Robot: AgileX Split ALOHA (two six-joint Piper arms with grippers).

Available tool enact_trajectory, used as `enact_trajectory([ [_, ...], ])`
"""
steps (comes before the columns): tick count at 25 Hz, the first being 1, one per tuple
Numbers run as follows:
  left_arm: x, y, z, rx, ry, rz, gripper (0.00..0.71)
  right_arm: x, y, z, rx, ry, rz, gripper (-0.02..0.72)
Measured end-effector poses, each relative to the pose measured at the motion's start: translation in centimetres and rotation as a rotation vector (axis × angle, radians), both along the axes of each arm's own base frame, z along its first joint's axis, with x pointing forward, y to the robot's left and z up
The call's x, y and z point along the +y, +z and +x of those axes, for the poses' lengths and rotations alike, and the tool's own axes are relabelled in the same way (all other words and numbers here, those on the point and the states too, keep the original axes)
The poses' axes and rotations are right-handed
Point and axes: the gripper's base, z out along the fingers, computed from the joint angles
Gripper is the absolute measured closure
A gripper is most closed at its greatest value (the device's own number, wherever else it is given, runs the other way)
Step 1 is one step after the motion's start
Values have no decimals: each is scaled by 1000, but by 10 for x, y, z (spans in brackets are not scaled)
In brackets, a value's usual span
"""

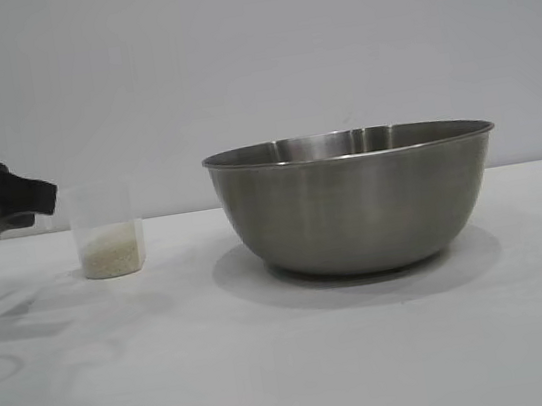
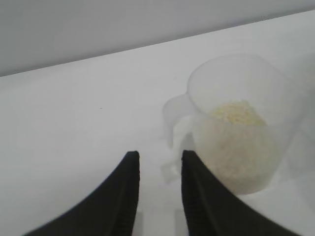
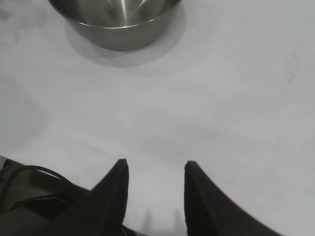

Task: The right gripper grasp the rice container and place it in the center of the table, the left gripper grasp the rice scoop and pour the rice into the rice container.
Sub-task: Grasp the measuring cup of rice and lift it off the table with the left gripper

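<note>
A: Where's the rice scoop (image 1: 107, 232) rel. to the rice container (image 1: 356, 201)?

B: Scoop stands upright on the table (image 1: 293, 361), well apart from the container, on the left-arm side of it; the rice (image 1: 112, 254) sits in a shallow heap in the scoop's bottom; container upright too, nothing seen inside it from the exterior view.

A: Left gripper (image 2: 158, 158)?

B: Just beside the scoop, on the side away from the container; in the exterior view its black body ends just short of the scoop's upper edge, approx. at rim height; wrist view shows the tips short of the scoop's side handle (image 2: 173, 118), which points toward them; not touching it as far as I can see; fingers (image 2: 129, 169) parted by a narrow gap, nothing between them.

A: Right gripper (image 3: 153, 167)?

B: Out of the exterior view; per its wrist cam it hangs over bare table well apart from the container, which shows only partly at the far edge; fingers (image 3: 194, 174) moderately apart, holding nothing.
</note>
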Motion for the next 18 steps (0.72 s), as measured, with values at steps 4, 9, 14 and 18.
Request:
enact_trajectory([
  [4,-4,-1,13,-26,0,-8,550,0,0,0,0,0,0,482],
  [9,-10,-2,31,-68,4,-20,665,0,0,0,0,0,0,482],
  [14,-19,6,46,-132,-69,42,710,0,0,0,0,0,0,482],
  [18,-34,23,57,-240,-208,182,710,0,0,0,0,0,0,482],
])
